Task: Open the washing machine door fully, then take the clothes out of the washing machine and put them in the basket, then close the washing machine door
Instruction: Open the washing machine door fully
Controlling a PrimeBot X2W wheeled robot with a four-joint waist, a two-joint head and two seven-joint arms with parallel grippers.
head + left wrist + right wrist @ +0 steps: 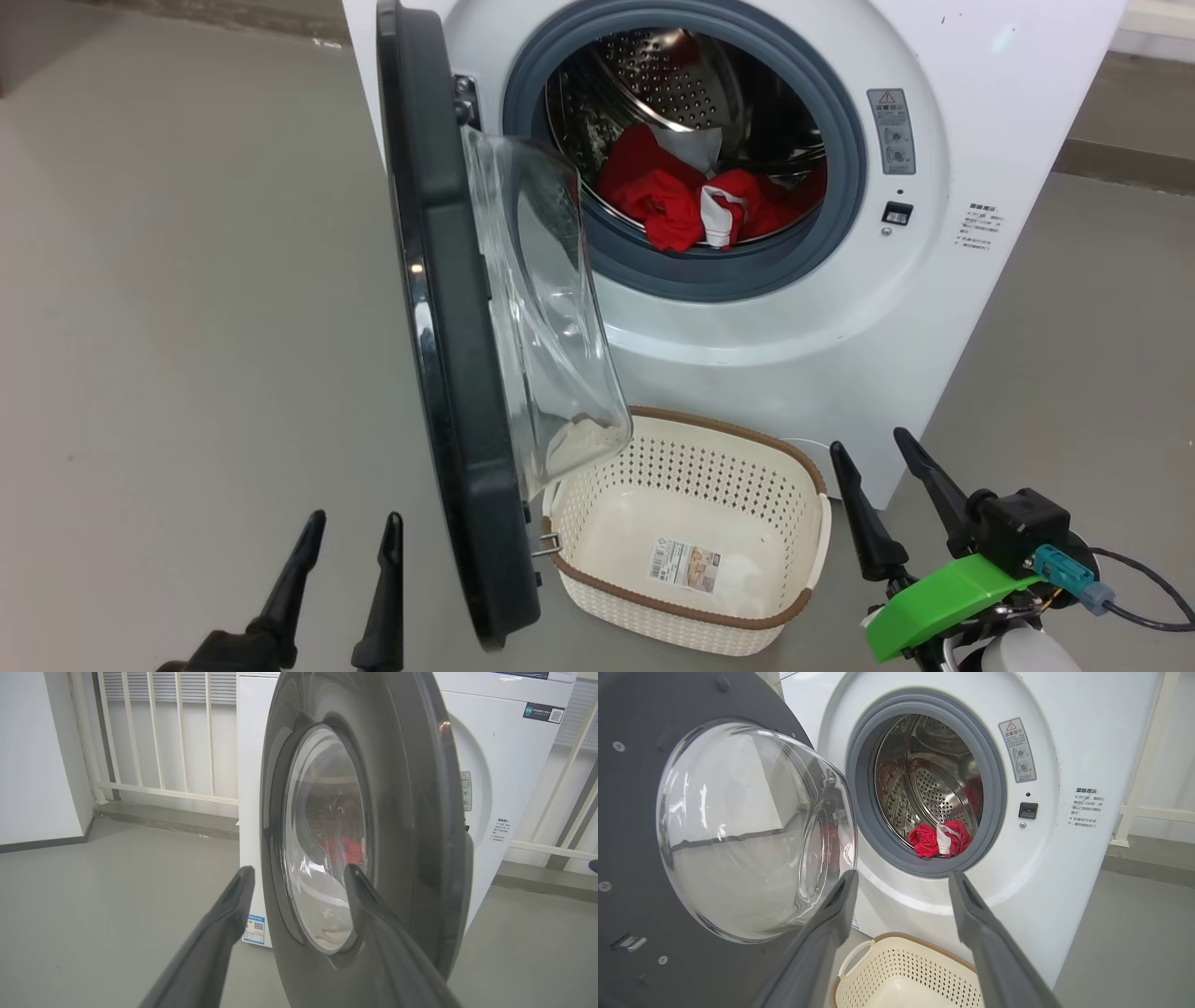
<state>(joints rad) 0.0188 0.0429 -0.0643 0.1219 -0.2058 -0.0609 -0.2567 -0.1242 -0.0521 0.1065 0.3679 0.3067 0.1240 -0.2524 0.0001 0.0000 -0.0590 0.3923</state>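
Door (pixel 448 373) seemingly half-swung, overhanging basket (pixel 724 426) set below drum (pixel 672 84) for clothes (pixel 667 201); left tool (pixel 356 515), right tool (pixel 867 439) released, empty.

We see the washing machine door (pixel 448 373) with a glossy black rim that looks like plastic and a smooth, clear glass bowl; the washing machine (pixel 980 140) has a smooth white shell, a matt grey rubber gasket (pixel 845 187) and a shiny perforated steel drum (pixel 672 84); the clothes (pixel 663 201) are soft cloth, crumpled; the basket (pixel 691 467) is perforated cream plastic with a brown woven-look rim; the floor (pixel 187 280) is matt grey and smooth.
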